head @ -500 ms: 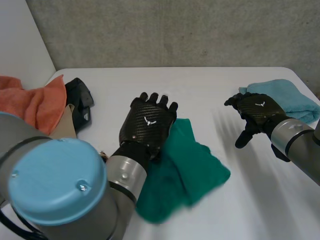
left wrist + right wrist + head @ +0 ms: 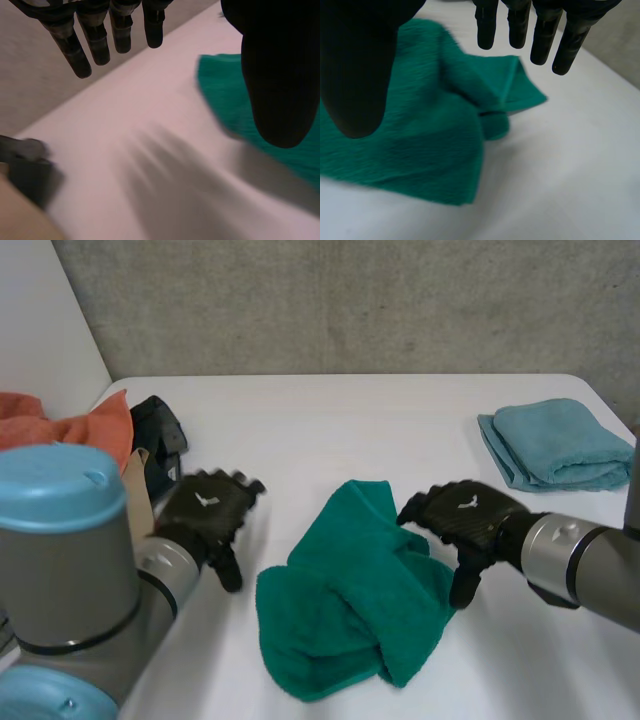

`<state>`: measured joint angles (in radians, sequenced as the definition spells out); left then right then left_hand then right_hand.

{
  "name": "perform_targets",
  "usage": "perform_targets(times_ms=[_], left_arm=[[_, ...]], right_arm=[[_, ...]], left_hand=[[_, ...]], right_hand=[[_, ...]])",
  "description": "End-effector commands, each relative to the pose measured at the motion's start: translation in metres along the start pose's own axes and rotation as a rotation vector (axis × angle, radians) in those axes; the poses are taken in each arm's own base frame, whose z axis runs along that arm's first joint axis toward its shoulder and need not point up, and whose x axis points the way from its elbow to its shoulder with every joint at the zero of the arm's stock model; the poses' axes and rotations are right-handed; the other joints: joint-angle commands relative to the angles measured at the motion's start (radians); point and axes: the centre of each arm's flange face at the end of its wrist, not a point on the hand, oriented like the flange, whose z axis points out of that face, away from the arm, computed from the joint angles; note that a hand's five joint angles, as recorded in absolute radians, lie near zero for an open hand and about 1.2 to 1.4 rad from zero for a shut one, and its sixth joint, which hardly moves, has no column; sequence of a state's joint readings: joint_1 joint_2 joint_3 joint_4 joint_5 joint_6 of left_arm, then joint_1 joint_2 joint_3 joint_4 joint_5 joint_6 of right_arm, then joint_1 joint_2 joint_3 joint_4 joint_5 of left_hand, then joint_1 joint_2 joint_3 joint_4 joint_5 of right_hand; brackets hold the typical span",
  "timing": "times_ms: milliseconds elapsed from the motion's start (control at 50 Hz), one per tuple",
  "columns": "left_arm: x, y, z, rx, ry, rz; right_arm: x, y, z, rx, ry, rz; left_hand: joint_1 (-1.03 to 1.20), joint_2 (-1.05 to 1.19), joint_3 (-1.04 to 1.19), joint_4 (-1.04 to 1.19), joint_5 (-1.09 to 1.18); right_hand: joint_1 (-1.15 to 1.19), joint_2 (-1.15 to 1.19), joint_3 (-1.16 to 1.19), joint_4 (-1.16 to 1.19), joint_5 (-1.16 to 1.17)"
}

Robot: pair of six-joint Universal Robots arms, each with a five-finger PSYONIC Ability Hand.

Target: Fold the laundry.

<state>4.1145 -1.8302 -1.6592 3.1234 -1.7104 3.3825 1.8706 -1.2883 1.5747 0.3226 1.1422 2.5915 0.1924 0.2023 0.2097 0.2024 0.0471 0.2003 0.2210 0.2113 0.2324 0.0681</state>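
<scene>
A crumpled green towel is lying nearest on the white surface. Left of it, the left robot hand is hanging released, off the cloth. The right robot hand is hovering released at the towel's right edge, possibly touching it. A folded light-blue towel is resting farthest right.

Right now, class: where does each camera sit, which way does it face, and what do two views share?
Head view: behind the arms, looking down at the table; both arms, left hand and right hand show.
Left wrist view: on the left wrist, facing along its palm to the table; its fingers, thumb show.
Right wrist view: on the right wrist, facing the green towel; its fingers, thumb show.
Shared: the green towel.
</scene>
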Motion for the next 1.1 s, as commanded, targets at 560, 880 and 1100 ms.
perform_targets(times_ms=[560,880,1100], left_arm=[[-0.015,-0.120,-0.104,0.492,-0.009,-0.141],[-0.038,-0.130,-0.071,0.453,-0.100,-0.143],[-0.019,-0.053,0.067,0.138,-0.087,-0.094]], right_arm=[[0.004,-0.098,-0.075,0.343,0.273,-0.186],[0.027,-0.139,-0.058,0.360,0.275,-0.238],[0.031,-0.092,0.086,0.181,0.231,-0.379]], left_hand=[[1.204,1.194,1.187,1.194,1.175],[1.204,1.194,1.187,1.194,1.175],[1.029,1.019,1.012,1.019,1.000]], right_hand=[[1.196,1.175,1.185,1.164,1.154],[1.196,1.175,1.185,1.164,1.154],[1.196,1.175,1.185,1.164,1.154]])
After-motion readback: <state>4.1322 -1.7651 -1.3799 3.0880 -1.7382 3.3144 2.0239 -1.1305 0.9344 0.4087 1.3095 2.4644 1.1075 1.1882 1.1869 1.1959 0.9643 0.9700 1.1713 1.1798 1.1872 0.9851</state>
